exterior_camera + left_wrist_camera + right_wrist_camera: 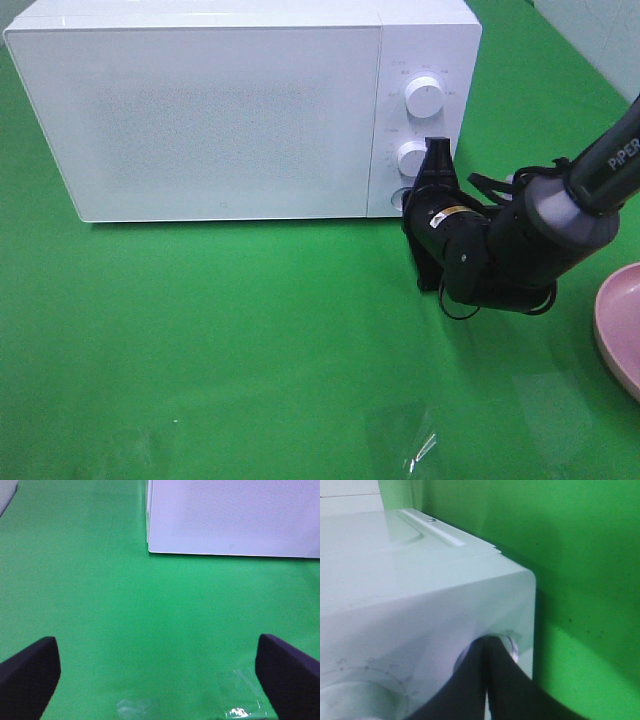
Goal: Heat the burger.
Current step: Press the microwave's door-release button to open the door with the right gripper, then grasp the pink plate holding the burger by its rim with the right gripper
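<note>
Right gripper [486, 645]: closed, nothing held, tips set against microwave [200, 110] button [513, 649]. Left gripper [157, 677]: opened wide, empty.

Right arm [520, 245] is wearing black casing, grey collar [562, 215], white PiPER lettering [622, 156], yellow label [451, 213], black cables [497, 303]; left claw [159, 667] is showing dark fingers [31, 672].

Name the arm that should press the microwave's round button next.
Right. Its shut gripper sits at the round button in the corner of the microwave panel. The left gripper hangs open over the green cloth, short of the microwave.
</note>
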`<action>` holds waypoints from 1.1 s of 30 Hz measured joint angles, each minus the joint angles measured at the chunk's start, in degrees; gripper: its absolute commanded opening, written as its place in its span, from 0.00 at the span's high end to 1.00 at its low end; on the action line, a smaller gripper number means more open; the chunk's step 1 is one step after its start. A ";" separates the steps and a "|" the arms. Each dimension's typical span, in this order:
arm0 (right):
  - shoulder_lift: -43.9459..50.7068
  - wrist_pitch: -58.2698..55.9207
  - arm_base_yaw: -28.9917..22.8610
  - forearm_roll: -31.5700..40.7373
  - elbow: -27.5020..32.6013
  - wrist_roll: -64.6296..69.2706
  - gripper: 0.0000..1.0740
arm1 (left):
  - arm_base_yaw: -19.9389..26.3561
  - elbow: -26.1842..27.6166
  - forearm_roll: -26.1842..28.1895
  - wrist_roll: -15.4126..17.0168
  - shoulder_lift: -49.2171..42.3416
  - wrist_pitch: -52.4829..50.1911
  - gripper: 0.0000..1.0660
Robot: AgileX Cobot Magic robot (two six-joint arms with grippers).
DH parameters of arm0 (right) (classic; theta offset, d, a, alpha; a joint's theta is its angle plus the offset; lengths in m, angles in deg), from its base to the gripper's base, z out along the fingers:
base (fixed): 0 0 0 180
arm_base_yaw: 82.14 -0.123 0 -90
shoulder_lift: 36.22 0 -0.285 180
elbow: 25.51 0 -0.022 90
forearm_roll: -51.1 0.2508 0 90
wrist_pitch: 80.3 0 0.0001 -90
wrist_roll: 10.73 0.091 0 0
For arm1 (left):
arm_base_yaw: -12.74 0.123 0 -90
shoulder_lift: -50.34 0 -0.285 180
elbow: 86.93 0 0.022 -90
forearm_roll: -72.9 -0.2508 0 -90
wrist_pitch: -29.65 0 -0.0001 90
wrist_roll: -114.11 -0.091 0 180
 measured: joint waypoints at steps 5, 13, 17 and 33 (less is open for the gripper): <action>-0.06 0.40 -0.06 0.23 -0.17 0.00 1.00 | 0.00 0.00 0.00 0.00 0.00 0.00 0.08; -1.03 2.23 -0.74 2.12 -1.43 -1.38 1.00 | 0.00 0.00 0.00 0.00 0.00 0.00 0.08; -2.92 2.06 -0.74 3.50 -3.72 -2.86 1.00 | 0.00 0.00 0.00 0.00 0.00 0.00 0.08; -3.38 0.40 -0.74 5.27 -5.10 -4.41 1.00 | 0.00 0.00 0.00 0.00 0.00 0.00 0.08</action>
